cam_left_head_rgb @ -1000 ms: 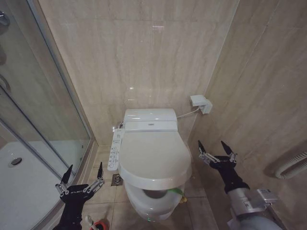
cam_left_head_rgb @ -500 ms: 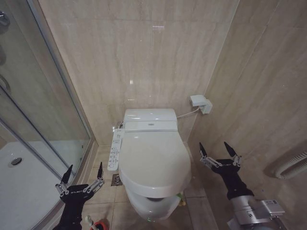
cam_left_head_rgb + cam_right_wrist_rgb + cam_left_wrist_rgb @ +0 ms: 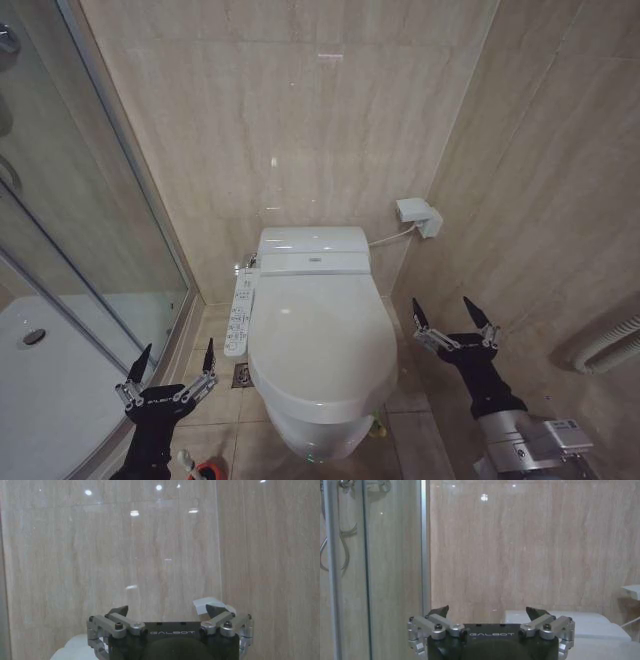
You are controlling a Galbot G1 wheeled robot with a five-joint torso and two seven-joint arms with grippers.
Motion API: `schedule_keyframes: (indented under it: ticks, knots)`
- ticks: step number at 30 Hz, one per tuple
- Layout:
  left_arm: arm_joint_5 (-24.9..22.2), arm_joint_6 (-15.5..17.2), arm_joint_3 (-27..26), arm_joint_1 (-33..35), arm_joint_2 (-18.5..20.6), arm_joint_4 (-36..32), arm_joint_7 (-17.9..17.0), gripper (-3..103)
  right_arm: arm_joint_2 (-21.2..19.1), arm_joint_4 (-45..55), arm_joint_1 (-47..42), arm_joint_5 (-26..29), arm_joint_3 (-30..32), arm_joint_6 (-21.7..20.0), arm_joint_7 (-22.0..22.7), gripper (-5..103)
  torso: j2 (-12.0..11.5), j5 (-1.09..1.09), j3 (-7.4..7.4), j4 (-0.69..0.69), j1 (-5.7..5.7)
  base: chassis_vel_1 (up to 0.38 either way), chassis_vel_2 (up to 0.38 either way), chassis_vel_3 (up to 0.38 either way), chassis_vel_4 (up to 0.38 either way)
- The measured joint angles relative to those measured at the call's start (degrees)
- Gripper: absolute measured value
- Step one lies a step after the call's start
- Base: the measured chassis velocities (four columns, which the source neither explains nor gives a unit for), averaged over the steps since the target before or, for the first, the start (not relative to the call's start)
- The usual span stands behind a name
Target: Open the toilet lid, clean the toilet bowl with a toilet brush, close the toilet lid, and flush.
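— Looking at the toilet first: how does the toilet lid (image 3: pixel 322 335) lie?
— Almost down, covering the toilet bowl (image 3: pixel 312 437), of which a white strip shows under the lid's front edge. The toilet stands against the back wall, between the glass shower wall (image 3: pixel 90 230) and the tiled right wall.
— Any writing to read?
— "GALBOT" in pale letters on the black body of each gripper, in both wrist views. The control panel (image 3: pixel 238 313) along the toilet's left edge carries rows of buttons, and a small mark sits on the tank cover (image 3: pixel 314 250); both are too small to read.
— Where are the grippers?
— The left gripper (image 3: pixel 172 366) hangs by the toilet's front left corner, over the floor beside the shower rail, fingers spread apart and clasping nothing. The right gripper (image 3: pixel 449 318) hangs off the toilet's right edge, near the right wall, its fingers likewise apart and empty.
— And the brush?
— A red holder (image 3: pixel 207 468) and a white stub beside it show at the floor below the left gripper; more I cannot tell.
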Motion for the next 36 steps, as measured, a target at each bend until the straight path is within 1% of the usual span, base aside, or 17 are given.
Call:
schedule_keyframes:
  ticks: [6, 36]
  knots:
    - [0.0, 0.0, 0.0, 0.0, 0.0, 0.0, 0.0, 100, 0.1, 0.0, 0.1, -0.9, -0.2, -0.6, 0.4, 100, 0.0, 0.00, 0.00, 0.00, 0.00, 0.000, 0.000, 0.000, 0.000]
    - [0.0, 0.0, 0.0, 0.0, 0.0, 0.0, 0.0, 100, 0.1, 0.0, 0.2, -0.9, -0.1, -0.8, 0.6, 100, 0.0, 0.00, 0.00, 0.00, -0.01, 0.000, 0.000, 0.000, 0.000]
